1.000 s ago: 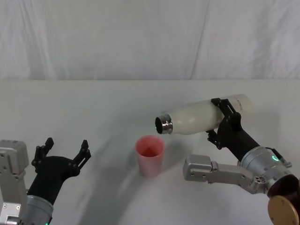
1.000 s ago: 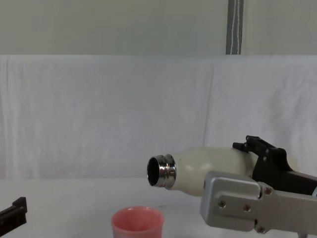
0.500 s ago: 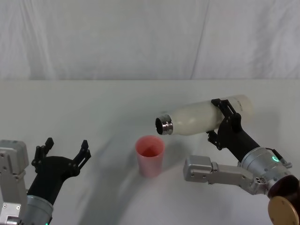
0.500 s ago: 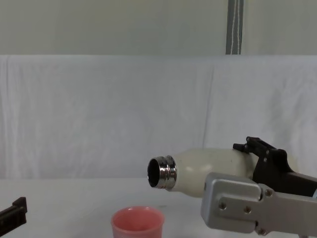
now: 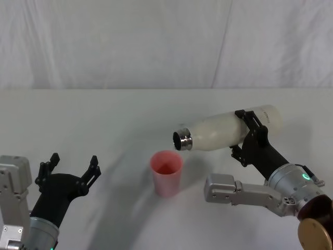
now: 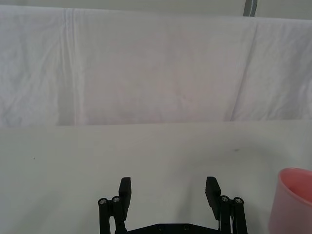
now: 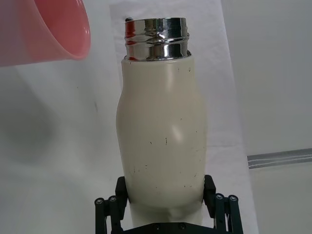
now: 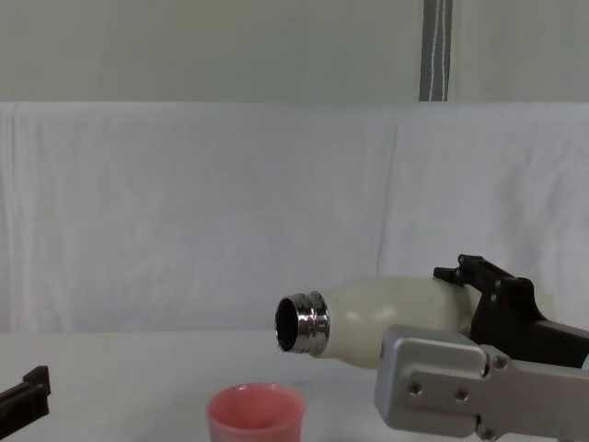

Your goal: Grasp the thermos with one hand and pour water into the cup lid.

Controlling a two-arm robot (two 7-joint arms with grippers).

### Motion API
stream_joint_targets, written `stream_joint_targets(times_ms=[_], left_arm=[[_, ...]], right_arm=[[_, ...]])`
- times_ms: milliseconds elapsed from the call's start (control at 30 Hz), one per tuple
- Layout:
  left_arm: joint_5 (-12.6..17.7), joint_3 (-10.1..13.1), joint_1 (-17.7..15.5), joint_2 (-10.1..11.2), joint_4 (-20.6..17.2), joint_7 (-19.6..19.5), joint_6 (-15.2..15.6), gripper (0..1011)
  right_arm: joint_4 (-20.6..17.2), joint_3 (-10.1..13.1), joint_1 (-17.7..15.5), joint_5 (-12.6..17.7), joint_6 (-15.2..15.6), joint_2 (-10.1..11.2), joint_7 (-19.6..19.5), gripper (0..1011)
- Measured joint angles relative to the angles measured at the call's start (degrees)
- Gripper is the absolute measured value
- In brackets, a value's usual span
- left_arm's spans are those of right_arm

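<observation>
White-draped table [image 5: 104, 120] held the cup lid [image 5: 166, 173] upright, with the thermos [image 5: 223, 131] clamped across its body by the right gripper [image 5: 248, 134] and hung above and to the right of the cup lid. Lay nearly level, long axis aimed at the cup lid, steel mouth just short of the rim's right edge and barely dipped, so probably needed more tilt. Sat parked well left of the cup lid, left gripper [image 5: 70, 167] spread wide on nothing.

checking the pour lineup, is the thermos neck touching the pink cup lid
Apart. The chest view shows the steel neck of the thermos, shut in the right gripper, held clear above the cup lid, with bare backdrop between them.
</observation>
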Motion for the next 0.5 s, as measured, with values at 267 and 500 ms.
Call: stream_joint_targets(times_ms=[267, 500], left_arm=[[0.00, 0.00, 0.00, 0.00, 0.00, 0.00, 0.00, 1001], [0.00, 0.00, 0.00, 0.00, 0.00, 0.00, 0.00, 1001]], right_arm=[[0.12, -0.08, 0.17, -0.08, -0.04, -0.05, -0.04, 951], [0.14, -0.11, 0.23, -0.13, -0.05, -0.05, -0.04, 951]])
